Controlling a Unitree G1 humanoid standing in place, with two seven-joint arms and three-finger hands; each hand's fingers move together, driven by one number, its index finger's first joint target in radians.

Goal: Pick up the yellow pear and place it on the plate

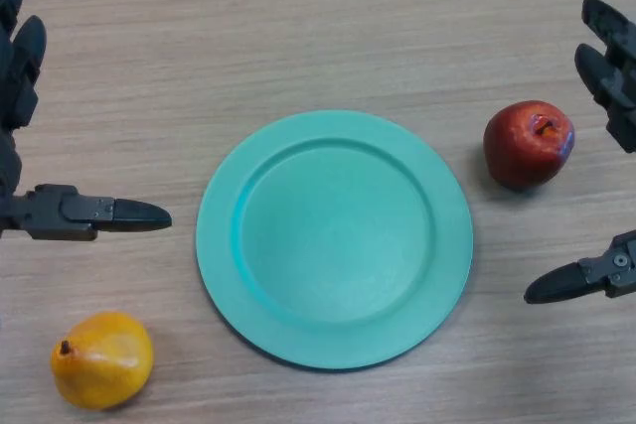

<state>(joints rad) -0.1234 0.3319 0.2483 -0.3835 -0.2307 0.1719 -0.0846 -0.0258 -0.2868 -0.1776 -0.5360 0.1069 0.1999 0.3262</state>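
Note:
A yellow pear [101,360] lies on the wooden table at the near left, its stem end pointing left. The teal plate [334,238] sits in the middle with nothing on it. My left hand [20,76] shows at the left edge, open, fingers straight up the frame and thumb [99,213] pointing right toward the plate's rim. The pear lies below that thumb, apart from it. My right hand [608,67] shows at the right edge, open too, with its thumb [581,278] pointing left.
A red apple [529,143] stands on the table right of the plate, between the right hand's fingers and thumb but untouched. Bare wood surrounds the plate.

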